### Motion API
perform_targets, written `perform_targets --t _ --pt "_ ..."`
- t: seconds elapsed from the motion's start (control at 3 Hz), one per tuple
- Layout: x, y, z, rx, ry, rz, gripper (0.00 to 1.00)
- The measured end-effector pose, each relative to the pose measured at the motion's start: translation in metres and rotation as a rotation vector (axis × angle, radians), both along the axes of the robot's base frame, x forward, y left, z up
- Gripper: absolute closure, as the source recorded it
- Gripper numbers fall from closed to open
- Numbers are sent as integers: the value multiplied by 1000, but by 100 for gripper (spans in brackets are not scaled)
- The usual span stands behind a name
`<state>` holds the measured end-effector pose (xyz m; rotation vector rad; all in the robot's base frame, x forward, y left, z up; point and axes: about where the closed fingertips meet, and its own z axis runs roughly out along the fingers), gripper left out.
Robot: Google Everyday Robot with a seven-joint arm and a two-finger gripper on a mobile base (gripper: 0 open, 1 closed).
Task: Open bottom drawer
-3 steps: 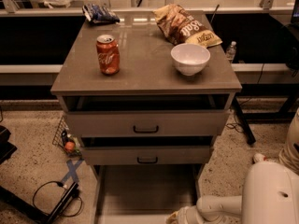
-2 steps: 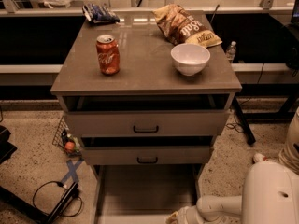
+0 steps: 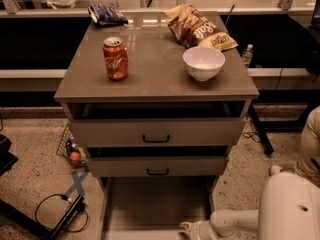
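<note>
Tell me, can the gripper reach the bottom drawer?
Probably yes: the gripper sits low, right at the bottom drawer, whose tray is pulled out, and nothing shows between them.

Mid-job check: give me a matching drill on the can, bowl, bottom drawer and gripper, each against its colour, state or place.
Things:
1. can
2. bowl
3. bottom drawer
4. gripper

Descriptions:
A. low in view, at the open drawer's front end
B. white
C. red, upright
D. pulled far out

Pairs: 1-C, 2-B, 3-D, 4-A
</note>
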<state>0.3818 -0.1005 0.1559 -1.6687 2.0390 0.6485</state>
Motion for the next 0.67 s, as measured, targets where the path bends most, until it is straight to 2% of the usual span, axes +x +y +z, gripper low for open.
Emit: perform_targets --t 0.33,0.67 --pt "0 1 0 0 0 0 0" --pt "0 1 0 0 0 0 0"
